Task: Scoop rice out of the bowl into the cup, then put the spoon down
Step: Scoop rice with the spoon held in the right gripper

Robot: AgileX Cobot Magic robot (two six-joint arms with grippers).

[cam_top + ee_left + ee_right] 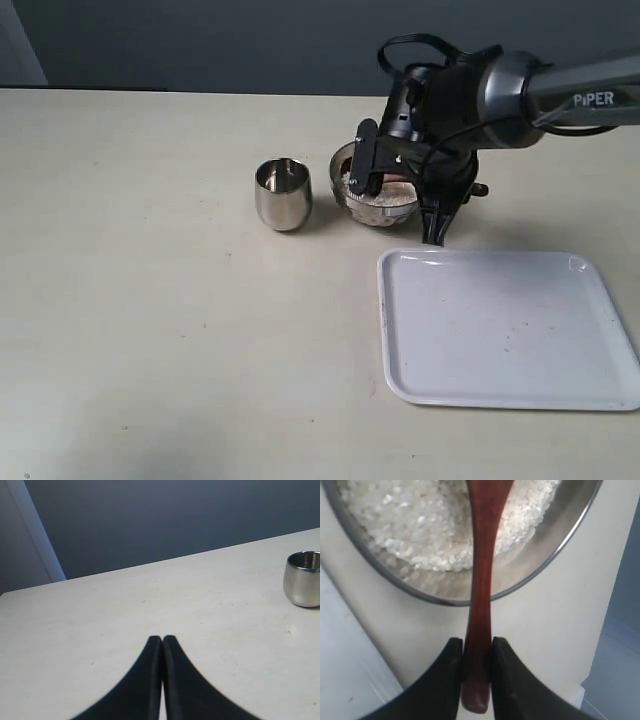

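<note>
Clamping the spoon (pixel 480 580) near the butt of its handle, the right gripper (pixel 477 650) hangs just right of the bowl (pixel 540 575), jaws pressed to either side of the dark wood. The spoon's long axis runs straight out from the jaws, across the near rim and over the rice (pixel 420 525). The scoop end passes out of the wrist view, so whether it is loaded cannot be told. The bowl stands toward the bench's (pixel 150 350) far edge, right of the middle. The cup (pixel 283 193) stands upright just beside it, apart, on the side toward the left edge; the carry would likely run that way. A white tray (pixel 500 330) lies at the near right corner. The left gripper (pixel 163 645), fingertips together and empty, hovers well short of the cup.
</note>
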